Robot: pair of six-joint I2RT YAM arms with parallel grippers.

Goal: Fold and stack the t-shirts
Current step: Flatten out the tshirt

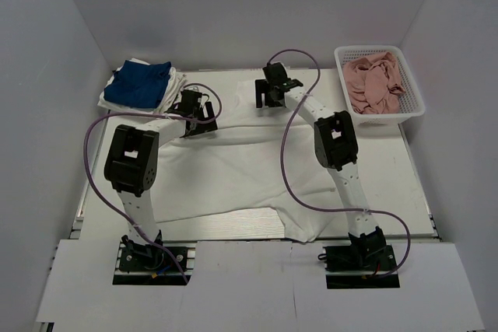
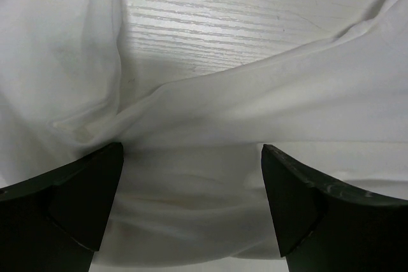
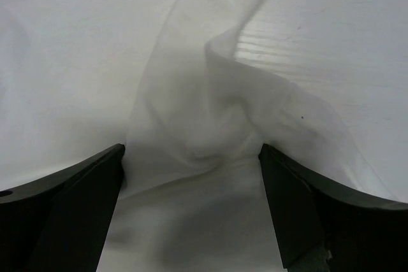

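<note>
Two arms are bolted at the near edge of the surface (image 1: 393,176), and the left arm (image 1: 131,162) and the right arm (image 1: 336,141) are both stretched away over a large white shirt (image 1: 233,169). That shirt is spread across the middle of the surface, wrinkled, and its near right corner is laid over the near edge between the two bases. Farther in, the left tool (image 1: 198,114) is set down at the shirt's far left edge and the right tool (image 1: 272,92) at its far edge near the middle. In the left wrist view the fingers (image 2: 89,195) are seen parted wide, released, with a ridge of white cloth gathered between them and bare surface beyond it. The right tool's fingers (image 3: 83,202) are likewise spread with nothing pinched, and a raised fold of the same shirt is seen between them. At the far left corner a blue shirt (image 1: 140,85) is laid on top of a folded white shirt (image 1: 177,83), and this pile is just beside the left tool. At the far right a white basket (image 1: 415,83) is placed, well apart from the pile, and pink cloth (image 1: 375,83) is heaped in it.
</note>
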